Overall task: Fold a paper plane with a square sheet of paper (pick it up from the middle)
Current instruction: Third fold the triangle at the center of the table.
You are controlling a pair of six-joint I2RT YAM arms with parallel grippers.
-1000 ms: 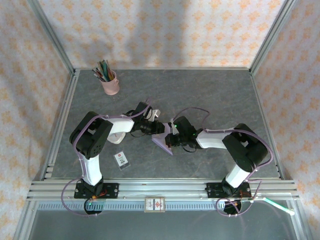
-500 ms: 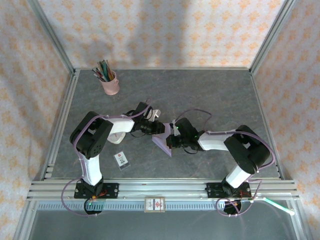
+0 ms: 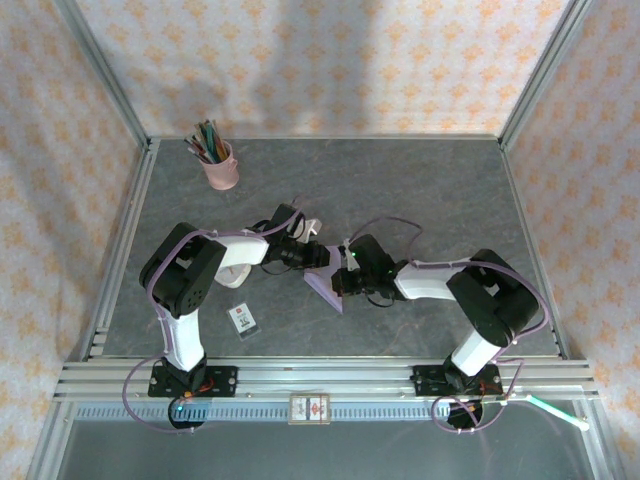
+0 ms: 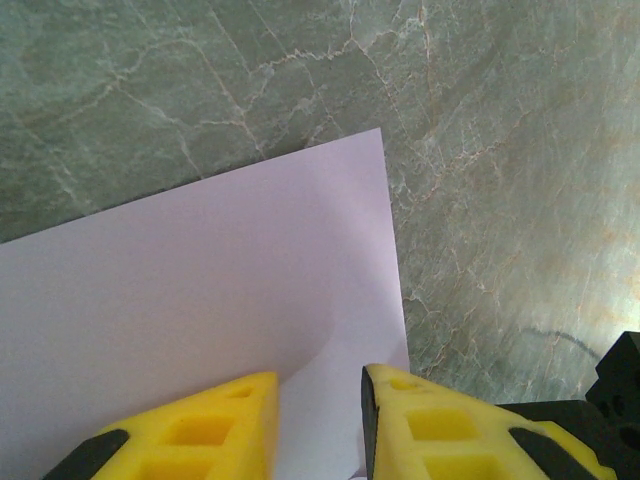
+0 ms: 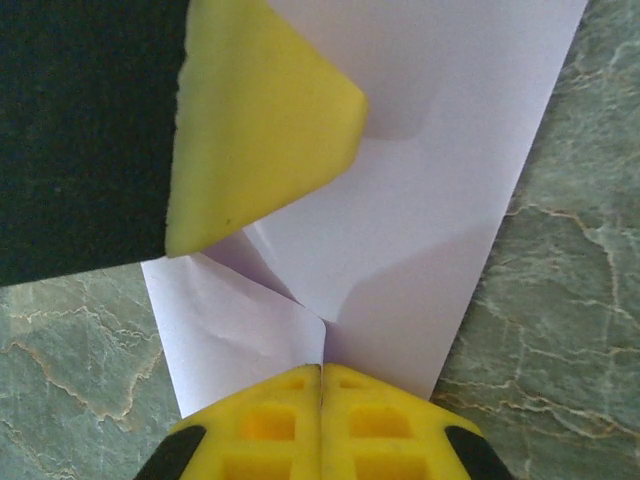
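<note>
The square sheet of paper [image 3: 326,285] is lavender and lies on the grey table between the two arms, partly folded into a pointed shape. In the right wrist view a single folded flap shows at the left. My right gripper [image 5: 321,370] is shut, its tips together on the paper at the edge of that flap. My left gripper [image 4: 320,385] stands over the paper's edge [image 4: 200,270] with a narrow gap between its yellow fingers [image 4: 440,420]. One of those left fingers [image 5: 260,120] rests on the paper opposite the right gripper [image 3: 340,281].
A pink cup of pens [image 3: 219,165] stands at the back left. A small white card with dark print [image 3: 242,318] lies near the left arm's base. A white object [image 3: 310,224] sits by the left forearm. Metal rails border the table.
The right gripper has crept slightly right. The left arm and the paper have barely moved.
</note>
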